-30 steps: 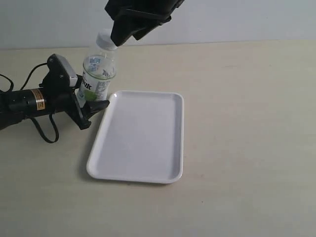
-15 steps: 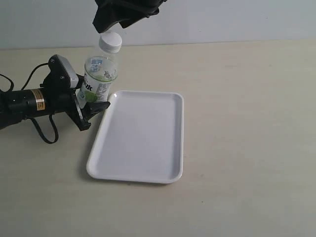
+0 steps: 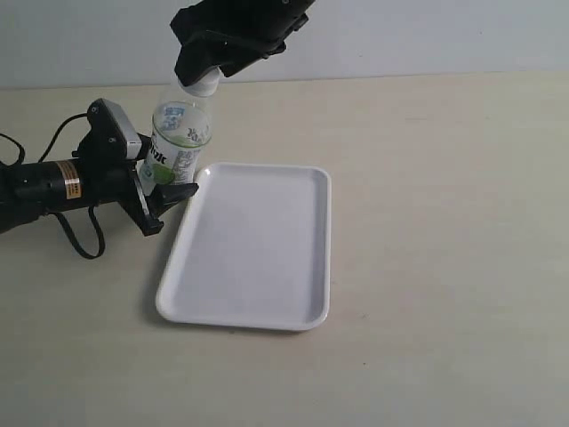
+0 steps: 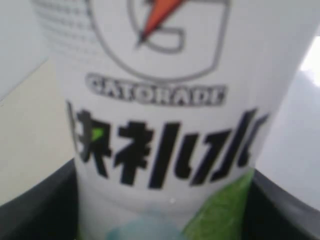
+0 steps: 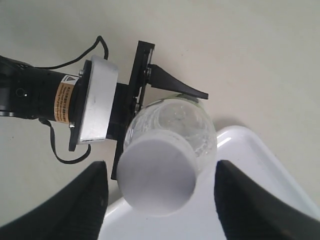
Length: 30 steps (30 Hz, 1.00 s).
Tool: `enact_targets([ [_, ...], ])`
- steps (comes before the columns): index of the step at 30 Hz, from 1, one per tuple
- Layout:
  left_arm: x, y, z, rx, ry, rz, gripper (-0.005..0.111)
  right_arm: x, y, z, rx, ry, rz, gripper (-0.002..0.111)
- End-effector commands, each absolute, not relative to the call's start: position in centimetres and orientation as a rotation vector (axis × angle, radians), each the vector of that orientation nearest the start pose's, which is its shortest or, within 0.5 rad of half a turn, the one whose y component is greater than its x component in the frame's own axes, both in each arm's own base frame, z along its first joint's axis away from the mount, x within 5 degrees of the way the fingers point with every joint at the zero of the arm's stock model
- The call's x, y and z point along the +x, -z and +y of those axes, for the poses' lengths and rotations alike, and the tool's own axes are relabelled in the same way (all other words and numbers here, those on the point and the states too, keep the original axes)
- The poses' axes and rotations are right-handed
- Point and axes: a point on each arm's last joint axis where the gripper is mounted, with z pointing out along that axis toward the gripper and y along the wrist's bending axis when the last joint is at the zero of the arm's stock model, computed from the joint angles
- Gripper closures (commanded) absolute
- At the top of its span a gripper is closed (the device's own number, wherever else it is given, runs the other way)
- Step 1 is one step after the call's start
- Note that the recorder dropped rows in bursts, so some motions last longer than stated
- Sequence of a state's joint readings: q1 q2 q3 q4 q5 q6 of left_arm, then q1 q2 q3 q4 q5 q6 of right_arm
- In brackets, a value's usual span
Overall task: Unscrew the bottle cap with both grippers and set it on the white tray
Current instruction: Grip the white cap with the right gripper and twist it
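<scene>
My left gripper (image 3: 162,169), the one with the yellow label and black cable, is shut on the lower body of the bottle (image 3: 178,142) and holds it upright just left of the white tray (image 3: 253,258). In the left wrist view the bottle label (image 4: 160,100) fills the picture, with a black jaw on either side. The plain black right gripper (image 3: 204,73) hangs over the bottle's top and partly covers the white bottle cap (image 3: 204,86). Seen from the right wrist, the bottle cap (image 5: 157,175) sits on the neck between the open fingers (image 5: 75,205), with a gap on each side.
The white tray (image 5: 250,150) lies lengthwise beside the bottle, nothing on it. A black cable (image 3: 76,236) loops on the beige table (image 3: 444,222) behind the left gripper. A pale wall runs along the table's far edge.
The right gripper lifted off and shifted left, baring the cap, then came back down over it. The left gripper and bottle have hardly moved.
</scene>
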<state>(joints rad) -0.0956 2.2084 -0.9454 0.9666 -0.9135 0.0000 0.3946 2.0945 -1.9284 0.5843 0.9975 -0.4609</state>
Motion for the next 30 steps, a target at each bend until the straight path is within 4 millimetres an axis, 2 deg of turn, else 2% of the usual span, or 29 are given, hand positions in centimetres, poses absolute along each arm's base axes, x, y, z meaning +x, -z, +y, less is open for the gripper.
enact_targets([
  [1, 36.76, -7.57, -9.77, 1.135, 0.356, 1.586, 0.107, 42.03, -28.56, 22.06, -0.819, -0.712, 2.383, 0.048],
  [30, 36.58, -7.42, -9.85, 1.145, 0.382, 1.603, 0.107, 42.2, -28.31, 22.11, -0.888, -0.682, 2.342, 0.049],
])
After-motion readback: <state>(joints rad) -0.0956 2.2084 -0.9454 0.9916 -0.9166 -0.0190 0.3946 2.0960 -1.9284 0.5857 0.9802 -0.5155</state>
